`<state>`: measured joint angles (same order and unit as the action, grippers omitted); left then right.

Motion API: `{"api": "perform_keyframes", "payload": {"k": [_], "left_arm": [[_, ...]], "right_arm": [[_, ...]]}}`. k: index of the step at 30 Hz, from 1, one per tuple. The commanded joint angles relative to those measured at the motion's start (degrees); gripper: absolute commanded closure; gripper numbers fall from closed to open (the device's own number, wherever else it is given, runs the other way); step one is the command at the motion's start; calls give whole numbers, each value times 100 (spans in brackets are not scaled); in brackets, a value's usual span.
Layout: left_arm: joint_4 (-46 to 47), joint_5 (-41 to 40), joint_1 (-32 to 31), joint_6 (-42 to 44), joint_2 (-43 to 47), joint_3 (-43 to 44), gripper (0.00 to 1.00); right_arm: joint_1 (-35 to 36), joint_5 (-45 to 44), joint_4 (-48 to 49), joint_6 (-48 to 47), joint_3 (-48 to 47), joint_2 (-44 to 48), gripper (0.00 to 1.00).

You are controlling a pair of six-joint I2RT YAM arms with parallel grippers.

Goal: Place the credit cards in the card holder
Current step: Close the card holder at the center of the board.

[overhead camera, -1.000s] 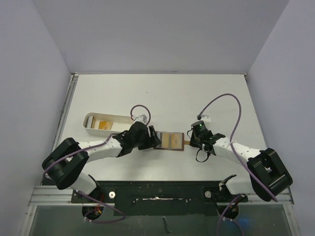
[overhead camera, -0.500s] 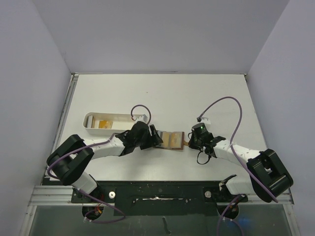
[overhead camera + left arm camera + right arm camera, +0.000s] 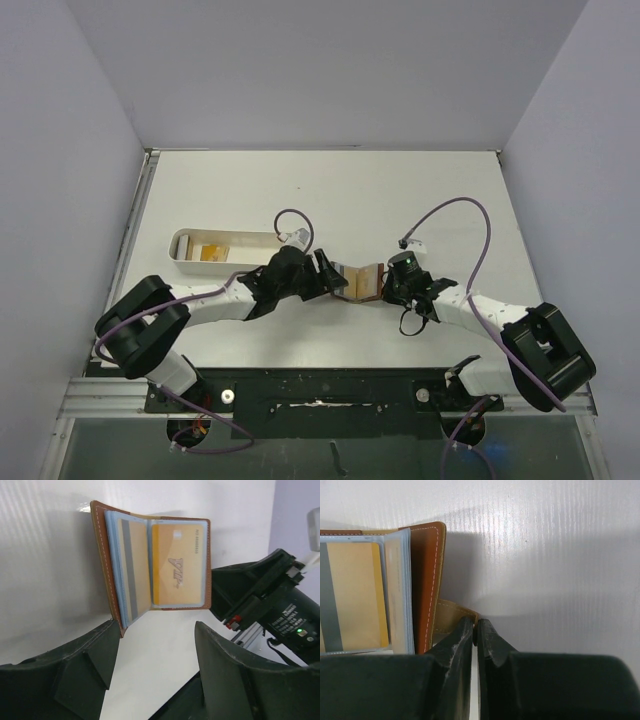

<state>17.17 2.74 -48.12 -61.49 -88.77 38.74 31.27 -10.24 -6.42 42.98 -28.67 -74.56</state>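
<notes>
- The card holder [image 3: 358, 280] lay on the table [image 3: 400, 200] near its middle, between the two grippers. It was open like a book, with both leaves partly raised.
- Left wrist view: a yellow-orange card [image 3: 177, 562] sat in the clear sleeve of one leaf. A second card [image 3: 132, 570] sat in the facing sleeve, showing a dark stripe.
- The left gripper [image 3: 330, 275] was just beside the holder's left edge. Its jaws were wide apart with nothing between them, and we saw no contact.
- The right gripper [image 3: 475, 632] was at the holder's right edge, its jaws pressed together on the tan tab [image 3: 451, 611].
- A white tray [image 3: 183, 245] lay well to the left. We could not make out the pale yellowish contents.
</notes>
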Motion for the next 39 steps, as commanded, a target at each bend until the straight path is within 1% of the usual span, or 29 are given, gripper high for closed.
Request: {"api": "perform_keyframes", "payload": {"k": [1,7,14,22,24,27,30,33,35,39], "left_arm": [[912,289,-95,-149,78,336,41],[1110,375,-218,-19,-17,506,42],[1528,622,-288,60,-419,625,43],[1325,658,-299,297,-583,789,45],[999,635,-283,446,-513,930,45],[-147,217,-279,1067,-285,1291,43],[-1182,-340,-273,1594,-11,1459,35],[-1934,-735,-220,1819,207,1477,30],[-2173,-854,-162,1874,412,1344,28],[-2253,-996,-121,1791,665,1014,25]], "right_arm": [[68,40,279,113,52,147,100],[72,26,309,157,128,242,100],[55,105,494,211,213,304,100],[-218,328,1003,238,477,406,100],[-320,458,1082,228,501,348,100],[-349,472,1066,212,510,316,100],[-356,444,1037,164,512,345,100],[-362,460,1053,149,528,340,100],[-365,483,1076,157,537,308,100],[-383,480,1058,156,514,164,100]]}}
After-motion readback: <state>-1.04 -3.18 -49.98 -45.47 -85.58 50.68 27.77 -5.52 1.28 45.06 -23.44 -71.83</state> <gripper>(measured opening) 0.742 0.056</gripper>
